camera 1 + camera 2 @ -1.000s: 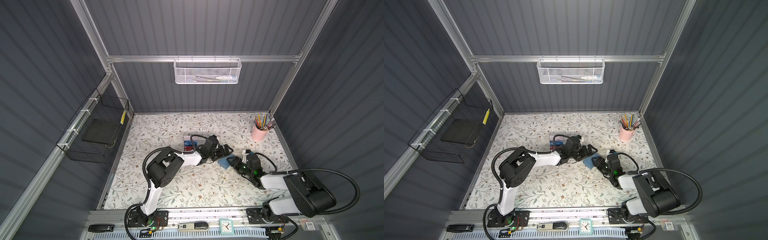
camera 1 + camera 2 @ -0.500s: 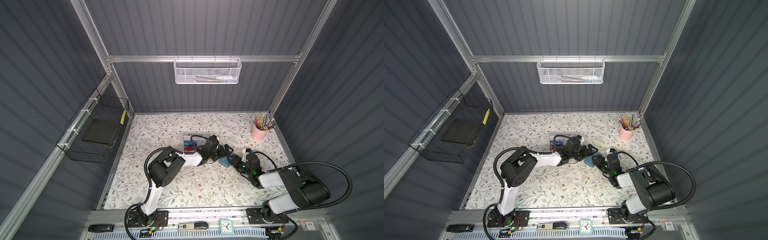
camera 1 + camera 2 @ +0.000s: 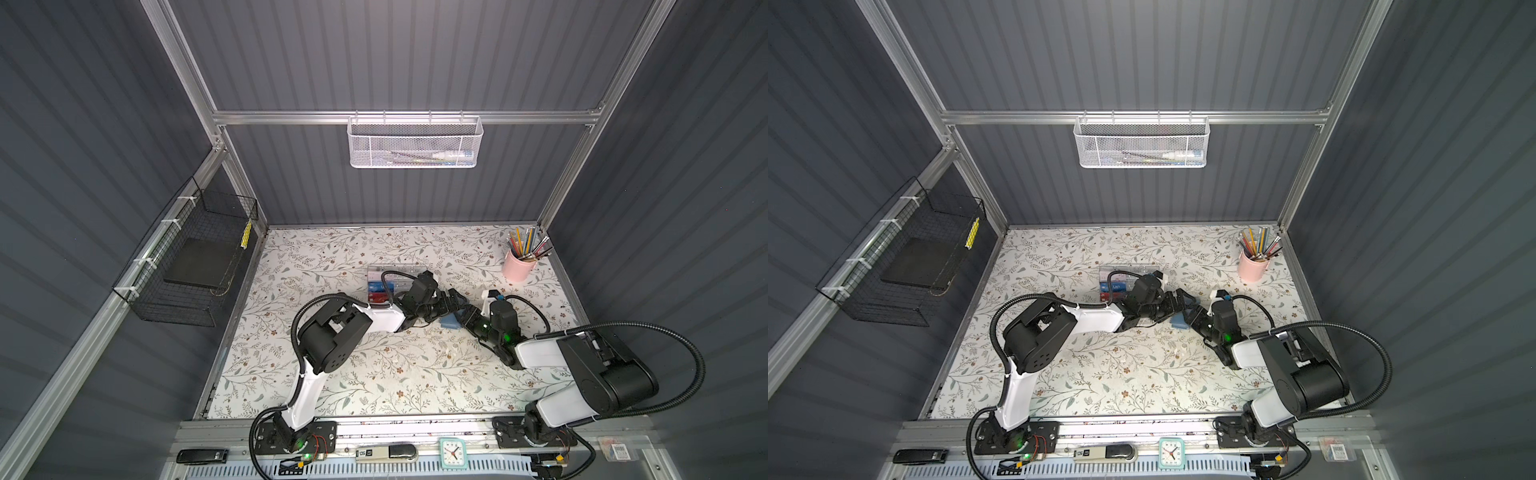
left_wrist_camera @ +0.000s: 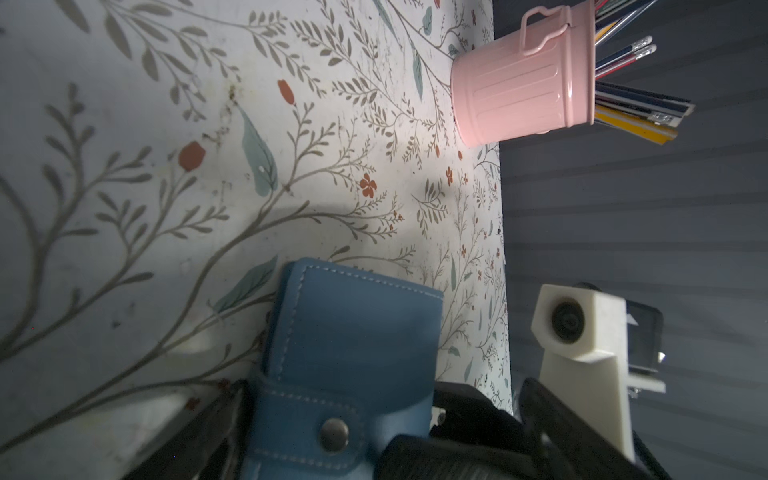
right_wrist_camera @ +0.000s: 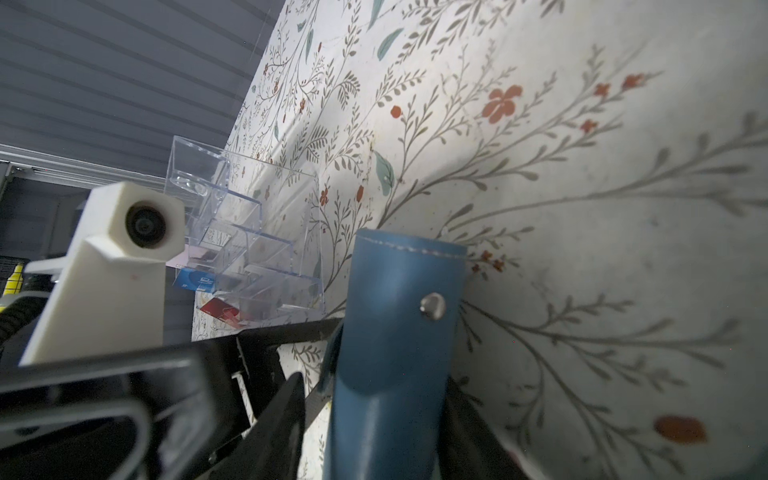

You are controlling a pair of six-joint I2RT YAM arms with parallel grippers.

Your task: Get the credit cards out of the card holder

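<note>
The slate-blue card holder (image 3: 451, 322) (image 3: 1178, 321) stands on edge mid-table between both grippers, snap button (image 4: 334, 434) fastened. My left gripper (image 3: 455, 305) (image 4: 324, 457) is open wide and straddles the holder from the left. From the right, my right gripper (image 3: 466, 318) (image 5: 374, 436) is partly open around the holder (image 5: 395, 332). One finger (image 5: 469, 424) touches it. The other finger (image 5: 282, 415) shows a narrow gap. A bright blue credit card (image 5: 195, 280) (image 3: 375, 286) lies in the clear acrylic box. Any cards inside the holder are hidden.
The clear acrylic box (image 3: 397, 270) (image 5: 249, 232) stands just behind the left wrist, with a red card (image 5: 218, 309) in it. A pink pencil cup (image 3: 516, 267) (image 4: 519, 87) stands at the back right. Wire baskets hang on the left and back walls.
My right gripper's jaws have narrowed around the card holder. Less of the holder shows in the top views now. The left gripper has stayed wide open.
</note>
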